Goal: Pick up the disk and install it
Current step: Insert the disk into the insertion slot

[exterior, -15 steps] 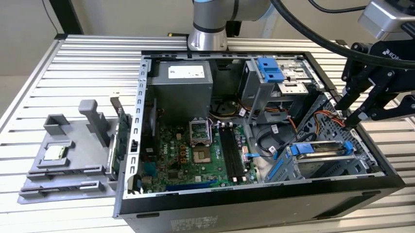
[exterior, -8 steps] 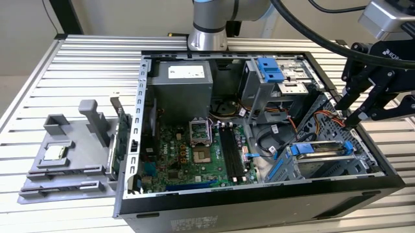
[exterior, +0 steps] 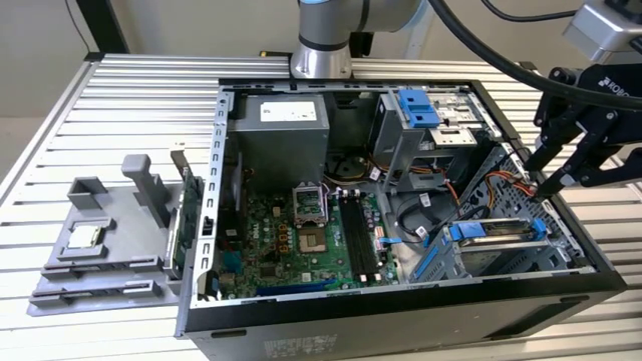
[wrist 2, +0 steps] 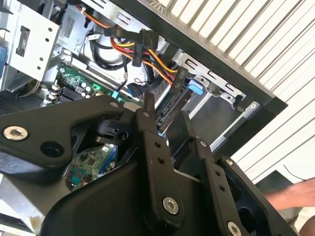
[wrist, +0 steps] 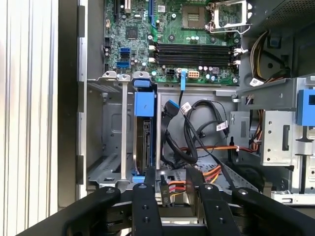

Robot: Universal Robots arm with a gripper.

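Blue rails mark the spot: the disk sits in the drive cage at the corner of the open computer case, on edge and tilted slightly in the exterior view. Its blue frame lies against the cage walls on both sides. The first wrist view looks down the slot: the disk stands on edge between two metal partitions, its blue tab at the near end. Beside it, between the disk and the case wall, is one open bay.

The gripper hangs over the case's rim on the exterior view's right, above and just beyond the cage, not touching the disk. Its jaws stand apart with nothing between them. In the first wrist view the gripper shows two black fingers spread, with clear space between them, lined up roughly with the cage's end. The second wrist view has the gripper close over the disk's edge, near the black case wall.

Room is tight. A bundle of orange, red and yellow cables runs just beside the cage toward the case's middle; the same cables loop right next to the disk's slot. The motherboard fills the case floor further in. Outside the rim, the slatted metal table lies flat around the case.
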